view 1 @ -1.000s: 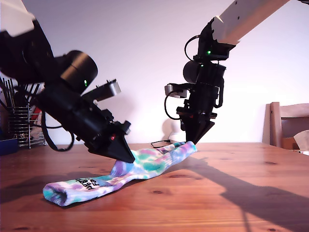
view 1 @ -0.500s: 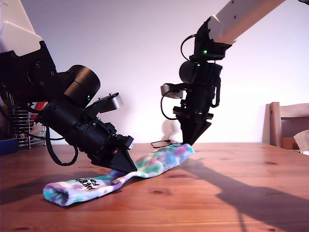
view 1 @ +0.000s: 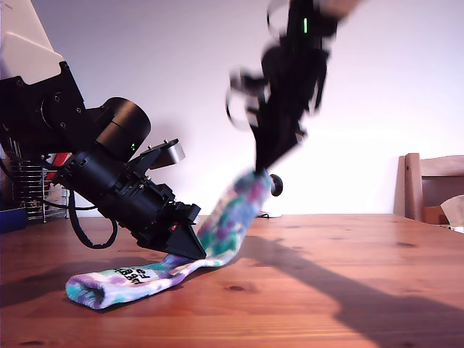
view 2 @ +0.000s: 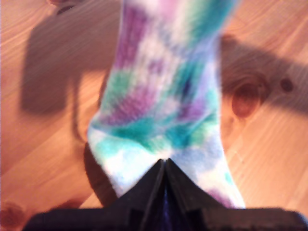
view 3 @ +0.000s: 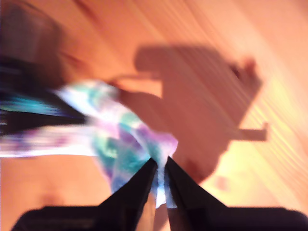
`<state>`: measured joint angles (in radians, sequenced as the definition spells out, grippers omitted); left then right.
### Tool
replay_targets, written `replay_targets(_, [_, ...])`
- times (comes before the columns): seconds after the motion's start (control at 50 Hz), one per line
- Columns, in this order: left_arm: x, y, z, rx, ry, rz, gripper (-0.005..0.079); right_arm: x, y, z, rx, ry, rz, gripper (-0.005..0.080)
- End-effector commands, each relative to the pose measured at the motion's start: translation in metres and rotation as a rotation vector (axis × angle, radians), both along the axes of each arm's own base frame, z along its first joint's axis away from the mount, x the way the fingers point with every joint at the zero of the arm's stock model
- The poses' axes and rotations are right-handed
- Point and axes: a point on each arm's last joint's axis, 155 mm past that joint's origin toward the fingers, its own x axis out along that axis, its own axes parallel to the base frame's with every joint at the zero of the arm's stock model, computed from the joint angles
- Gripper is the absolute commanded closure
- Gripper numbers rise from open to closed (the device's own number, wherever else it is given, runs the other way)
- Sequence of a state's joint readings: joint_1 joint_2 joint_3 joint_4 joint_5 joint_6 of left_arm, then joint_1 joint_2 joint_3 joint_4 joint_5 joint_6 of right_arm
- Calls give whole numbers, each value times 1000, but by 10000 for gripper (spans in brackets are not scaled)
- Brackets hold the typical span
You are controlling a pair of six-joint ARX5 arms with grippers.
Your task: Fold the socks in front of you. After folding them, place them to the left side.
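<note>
One tie-dye sock (view 1: 226, 216) in teal, purple and white lies on the wooden tabletop (view 1: 326, 290), its cuff end with black lettering toward the exterior view's left. My first gripper (view 1: 191, 251) is shut on the sock's middle, low at the table; the first wrist view shows its tip (view 2: 165, 164) closed on the sock (view 2: 163, 96). My second gripper (view 1: 261, 169), blurred by motion, is shut on the sock's other end and holds it well above the table. In the second wrist view the sock (view 3: 120, 139) hangs from that gripper (view 3: 161, 167).
A wire rack with utensils (view 1: 29, 192) and a blue object (view 1: 11, 217) stand at the exterior view's left edge. A wooden chair (view 1: 431, 188) is at its right edge. The arms cast long shadows over the tabletop toward the exterior view's right.
My second gripper has risen quickly and swung toward the exterior view's left, pulling the sock's end off the table. My first gripper stays on the sock's middle.
</note>
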<state>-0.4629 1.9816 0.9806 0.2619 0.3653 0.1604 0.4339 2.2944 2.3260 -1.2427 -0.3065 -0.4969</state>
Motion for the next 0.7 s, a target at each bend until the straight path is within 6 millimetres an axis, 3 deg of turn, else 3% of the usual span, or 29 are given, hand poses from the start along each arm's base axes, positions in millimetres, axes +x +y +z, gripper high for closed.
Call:
replay_targets(0.0, [-5, 1, -17, 17, 24, -5, 762, -14, 15, -4, -2, 30, 32, 765])
replay_targets(0.24, [1, -4, -9, -23, 6, 14, 762, -39, 45, -6, -10, 43, 103, 765])
replay_targets(0.68, [-5, -11, -9, -39, 33, 8, 762, -50, 44, -9, -37, 76, 112, 765])
